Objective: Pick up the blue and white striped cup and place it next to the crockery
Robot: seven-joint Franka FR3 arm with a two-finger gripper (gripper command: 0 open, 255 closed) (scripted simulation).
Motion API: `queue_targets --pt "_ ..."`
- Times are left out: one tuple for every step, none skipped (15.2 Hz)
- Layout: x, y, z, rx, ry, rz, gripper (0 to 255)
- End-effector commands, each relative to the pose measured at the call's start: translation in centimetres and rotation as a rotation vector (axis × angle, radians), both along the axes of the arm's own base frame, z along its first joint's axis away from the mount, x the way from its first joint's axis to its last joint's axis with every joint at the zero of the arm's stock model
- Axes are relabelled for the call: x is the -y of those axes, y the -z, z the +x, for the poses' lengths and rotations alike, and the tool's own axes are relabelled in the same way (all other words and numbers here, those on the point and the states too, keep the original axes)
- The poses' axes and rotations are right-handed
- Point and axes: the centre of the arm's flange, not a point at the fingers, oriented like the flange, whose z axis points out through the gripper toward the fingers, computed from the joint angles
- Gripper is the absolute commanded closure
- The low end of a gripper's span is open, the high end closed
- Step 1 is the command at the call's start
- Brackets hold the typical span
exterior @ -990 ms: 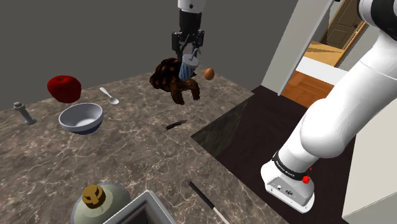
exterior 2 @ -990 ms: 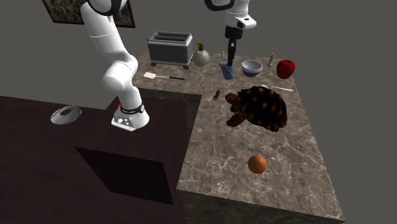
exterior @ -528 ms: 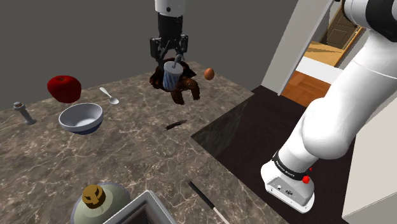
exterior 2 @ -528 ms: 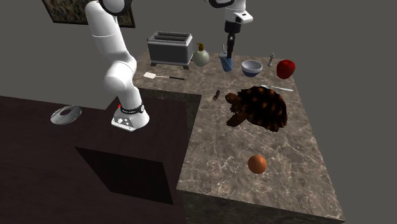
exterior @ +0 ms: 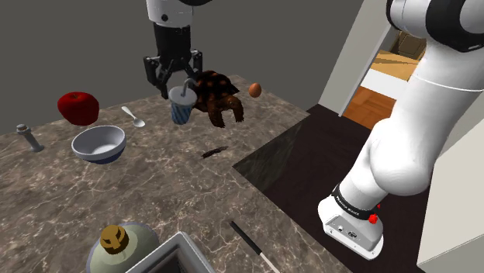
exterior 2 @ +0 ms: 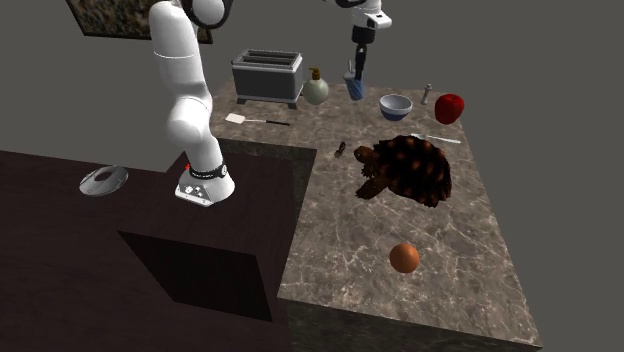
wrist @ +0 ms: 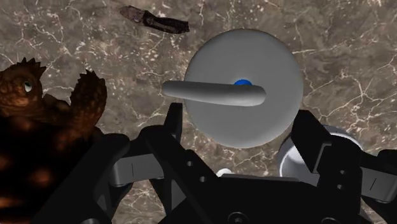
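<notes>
The blue and white striped cup (exterior: 181, 107), with a pale lid and a straw, hangs in the air above the counter. My gripper (exterior: 174, 78) is shut on its top. In the shoulder view the cup sits left of the brown turtle (exterior: 218, 97) and right of the pale bowl (exterior: 98, 143). The second exterior view shows the gripper (exterior 2: 357, 66) holding the cup (exterior 2: 356, 87) high, left of the bowl (exterior 2: 396, 105). In the wrist view the fingers (wrist: 175, 121) clasp the lid (wrist: 254, 108), with the gripper (wrist: 242, 127) over marbled counter.
A red apple (exterior: 77, 107), a spoon (exterior: 133, 116) and a shaker (exterior: 29, 137) lie around the bowl. An egg-like ball (exterior: 254, 89) sits beyond the turtle. A soap bottle (exterior: 116, 242), a toaster (exterior 2: 267, 77) and a spatula (exterior: 251, 243) stand near the stand-side edge. A small dark piece (exterior: 215, 152) lies mid-counter.
The gripper has carried the cup toward the shoulder view's left, from over the turtle to a spot nearer the bowl. Everything else on the counter stays put.
</notes>
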Motion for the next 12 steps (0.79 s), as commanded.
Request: queue_targets --pt "-2.7 0.6 -0.4 0.000 0.001 0.000 255" --pt "-4.0 0.7 -0.5 0.000 0.001 0.000 255" --pt "-5.3 0.9 -0.7 0.000 0.001 0.000 255" --pt "-6.6 1.0 -0.8 0.000 0.001 0.000 255" --pt "-7.9 1.2 -1.0 0.000 0.001 0.000 255" --pt "-9.2 1.3 -1.1 0.000 0.001 0.000 255" --pt "-10.5 1.5 -1.3 0.000 0.001 0.000 255" --pt "-11.8 1.6 -1.4 0.000 0.001 0.000 255" --pt "-13.1 1.7 -1.6 0.000 0.001 0.000 255" --pt "-14.4 1.9 -1.7 0.000 0.001 0.000 255" --pt "-15.7 2.0 -1.9 0.000 0.001 0.000 255" --pt "-17.0 2.2 -2.0 0.000 0.001 0.000 255"
